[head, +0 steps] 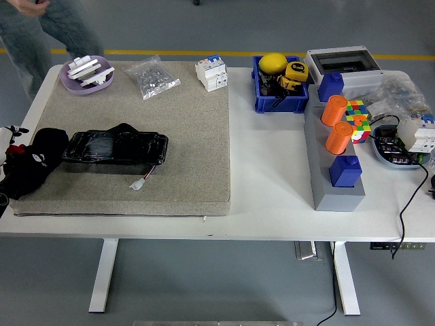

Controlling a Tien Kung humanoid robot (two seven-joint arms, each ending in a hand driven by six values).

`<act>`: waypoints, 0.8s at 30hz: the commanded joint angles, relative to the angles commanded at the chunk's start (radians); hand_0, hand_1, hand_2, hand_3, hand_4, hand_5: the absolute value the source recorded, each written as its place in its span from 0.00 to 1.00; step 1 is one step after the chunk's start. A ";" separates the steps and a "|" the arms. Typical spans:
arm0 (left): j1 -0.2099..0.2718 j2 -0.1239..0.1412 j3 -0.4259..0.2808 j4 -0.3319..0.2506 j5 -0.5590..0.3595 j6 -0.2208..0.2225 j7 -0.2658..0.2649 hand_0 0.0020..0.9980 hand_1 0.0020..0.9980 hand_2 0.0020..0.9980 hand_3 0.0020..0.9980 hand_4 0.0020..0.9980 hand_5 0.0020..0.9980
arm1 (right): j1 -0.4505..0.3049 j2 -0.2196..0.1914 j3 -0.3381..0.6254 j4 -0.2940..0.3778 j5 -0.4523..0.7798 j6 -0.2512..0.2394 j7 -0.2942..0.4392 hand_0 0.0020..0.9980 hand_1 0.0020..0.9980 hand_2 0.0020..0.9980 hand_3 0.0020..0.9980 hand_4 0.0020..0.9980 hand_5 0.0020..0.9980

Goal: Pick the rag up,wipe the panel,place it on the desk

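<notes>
- The white table (272, 197) fills most of the view; its legs end in view near the bottom.
- A grey felt mat (136, 102) covers the table's left half.
- A grey block (336, 183) on the right carries two orange cylinders (336, 122) and two blue boxes (345, 170), with a colour cube (359, 117) just beside it.
- The black glossy panel (115, 148) lies flat on the mat's near left part, a small white connector (138, 184) trailing from it.
- The left hand (24, 163) comes in at the left edge, white with black fingers, at a dark rag (49, 146) that touches the panel's left end; where fingers stop and cloth begins is hard to tell, so I cannot say whether it grips.
- A blue bin (280, 102) at the back holds a yellow ball and tape measure, partly hidden inside.
- A lilac dish (87, 75), a clear bag of small parts (153, 77) and a white breaker (211, 73) sit along the mat's far edge.
- A person's legs (41, 27) are cut off at the top left.
</notes>
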 joint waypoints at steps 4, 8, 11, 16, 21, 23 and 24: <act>-0.004 0.000 0.012 0.009 0.000 0.006 -0.001 0.59 0.81 0.87 0.75 0.86 0.27 | 0.000 0.000 0.001 0.001 -0.002 -0.001 0.001 0.89 0.74 0.76 0.78 1.00 1.00; -0.008 0.001 0.021 0.016 -0.003 0.006 0.003 0.51 0.74 0.82 0.68 0.86 0.27 | 0.000 -0.001 0.002 0.002 -0.003 -0.002 0.002 0.89 0.74 0.76 0.78 1.00 1.00; -0.010 0.002 0.029 0.021 -0.007 0.011 0.004 0.42 0.61 0.76 0.63 0.85 0.27 | 0.000 -0.001 0.001 0.002 -0.001 -0.002 0.002 0.89 0.74 0.76 0.78 1.00 1.00; -0.011 0.003 0.036 0.027 -0.008 0.017 0.006 0.42 0.61 0.76 0.63 0.85 0.27 | -0.001 0.000 -0.002 0.001 0.001 -0.002 0.002 0.89 0.74 0.76 0.78 1.00 1.00; -0.014 0.003 0.044 0.032 -0.011 0.030 0.000 0.38 0.49 0.73 0.61 0.84 0.26 | -0.001 0.000 0.004 0.001 0.003 -0.003 0.003 0.89 0.74 0.76 0.78 1.00 1.00; -0.016 0.003 0.048 0.036 -0.011 0.035 -0.002 0.34 0.36 0.63 0.58 0.77 0.21 | -0.001 0.001 0.005 0.000 0.004 -0.004 0.003 0.89 0.74 0.76 0.78 1.00 1.00; -0.017 0.003 0.050 0.038 -0.011 0.036 -0.003 0.34 0.36 0.63 0.58 0.77 0.21 | -0.001 0.001 0.006 0.000 0.004 -0.004 0.003 0.89 0.74 0.76 0.78 1.00 1.00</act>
